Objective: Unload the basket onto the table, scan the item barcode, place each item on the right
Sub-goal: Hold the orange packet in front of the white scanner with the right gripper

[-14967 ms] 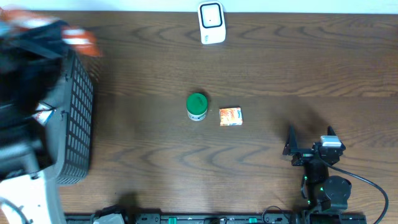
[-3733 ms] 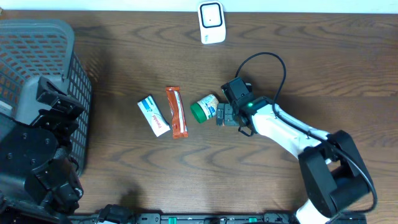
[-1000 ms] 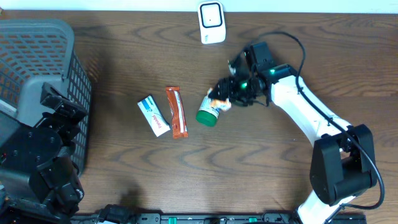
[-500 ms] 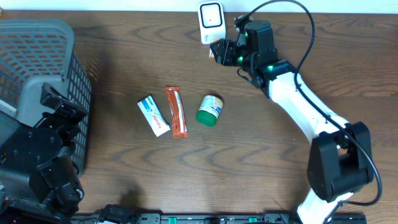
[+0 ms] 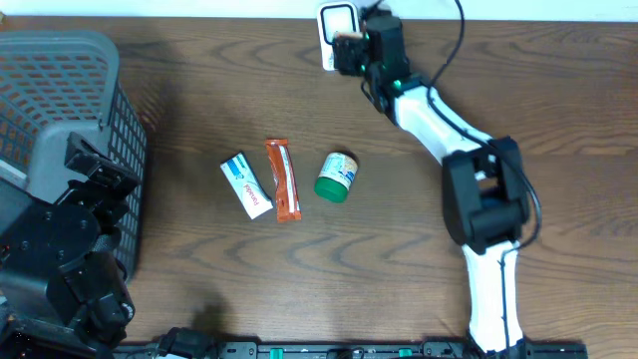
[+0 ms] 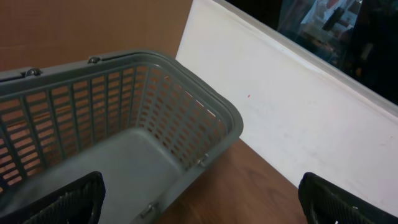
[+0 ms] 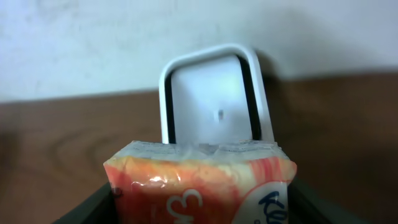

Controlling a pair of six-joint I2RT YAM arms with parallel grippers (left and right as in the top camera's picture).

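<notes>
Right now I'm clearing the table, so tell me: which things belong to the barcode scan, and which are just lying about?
In use: orange packet, scanner, right gripper.
Lying about: green-lidded jar, orange-red bar, blue-and-white box, grey basket.

Right arm (image 5: 427, 98) outstretched, jaws clamped; left jaws spread.

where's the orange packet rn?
Overhead, top centre: the orange packet sits in the right pincer, held just in front of the white scanner at the table's far edge.

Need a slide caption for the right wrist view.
Held in the right gripper, an orange-and-white packet faces the white barcode scanner.
</notes>
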